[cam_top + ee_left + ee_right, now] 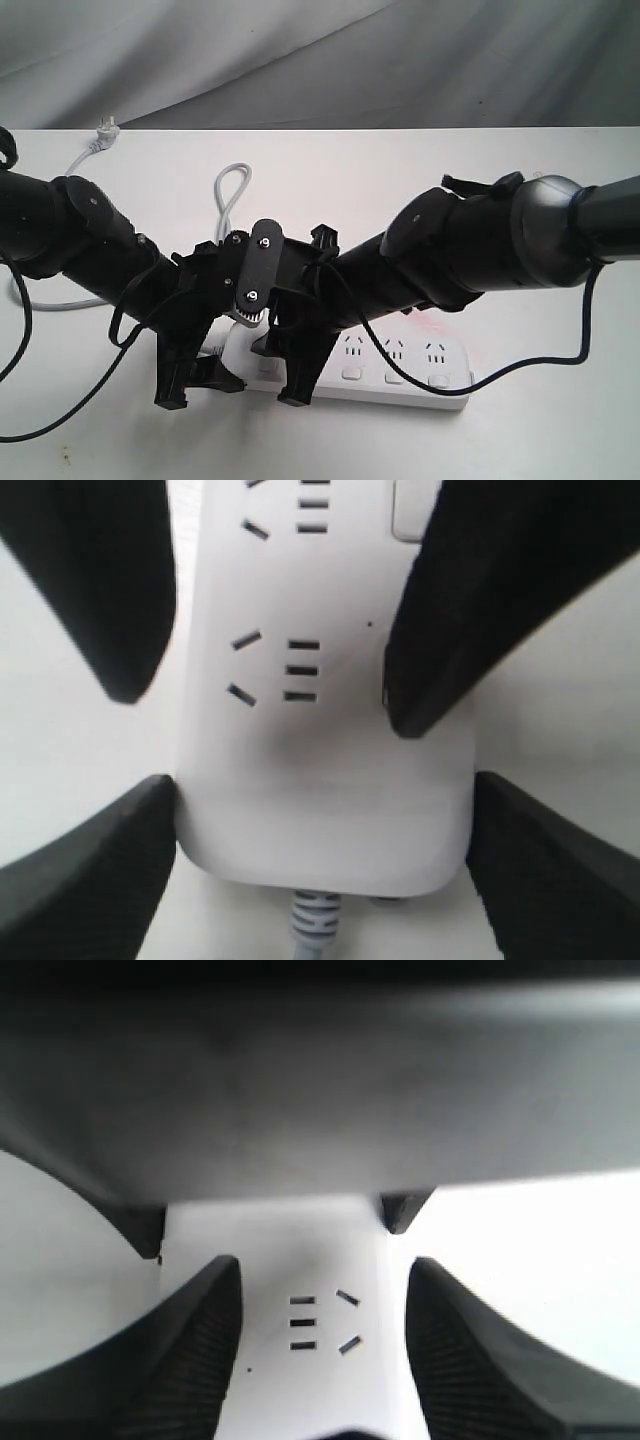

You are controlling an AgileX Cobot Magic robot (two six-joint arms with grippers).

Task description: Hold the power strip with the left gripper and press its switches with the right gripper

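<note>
The white power strip (400, 375) lies near the table's front edge, its cord end toward the left. In the left wrist view that end (320, 810) sits between my left gripper's (325, 800) black fingers, which touch both long sides. The left gripper (200, 385) is shut on it. My right gripper (285, 370) hangs just beyond, fingers apart over the end socket set (320, 1325). One right finger (470, 610) covers the button side and hides the end switch. Other switches (351, 373) show to the right, and one (415, 510) in the left wrist view.
The thin grey cord (232, 185) loops behind the arms and runs to a plug (105, 135) at the table's back left. Black cables (520, 365) hang from both arms over the white table (560, 440). A grey cloth backdrop (320, 60) rises behind.
</note>
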